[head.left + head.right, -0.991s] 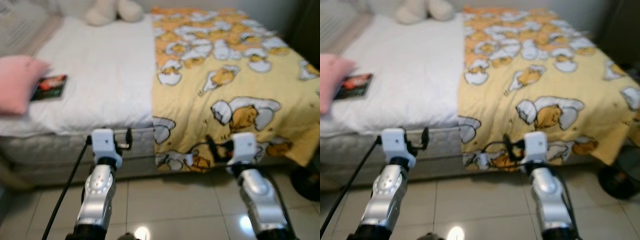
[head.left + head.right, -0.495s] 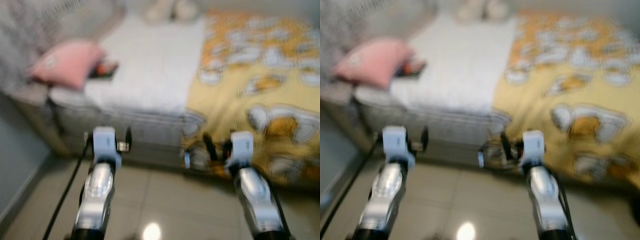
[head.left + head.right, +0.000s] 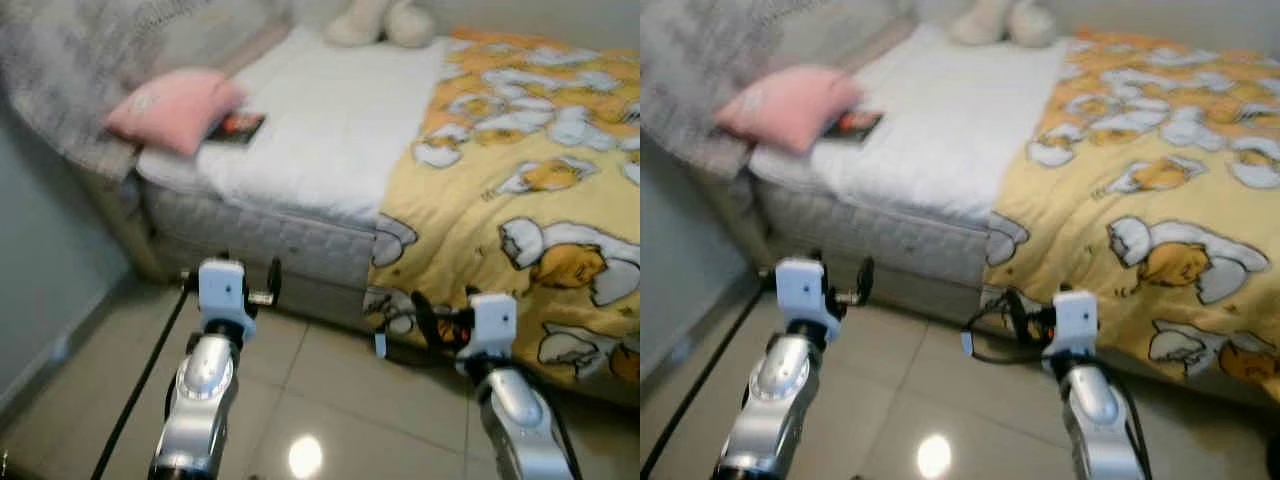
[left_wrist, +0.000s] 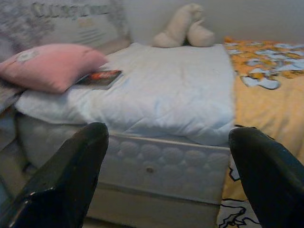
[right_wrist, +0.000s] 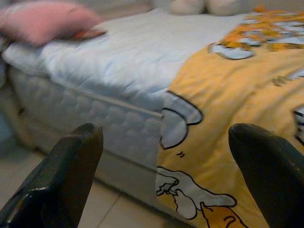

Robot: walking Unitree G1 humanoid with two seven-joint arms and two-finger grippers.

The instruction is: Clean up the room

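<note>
Bed (image 3: 330, 160) w/ 1 pink pillow (image 3: 172, 106), 1 book (image 3: 236, 127), 1 yellow blanket (image 3: 540, 190); left tool (image 4: 166, 156) & right tool (image 5: 166, 156) spread, empty.

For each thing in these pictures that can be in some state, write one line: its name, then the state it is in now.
Yellow blanket: spread over one side of the bed, hanging over the edge.
Pink pillow: lying on the white quilt.
Book: closed, flat, partly tucked under the pillow.
Plush toy: resting at the far end.
Left gripper: open, empty.
Right gripper: open, empty.
</note>
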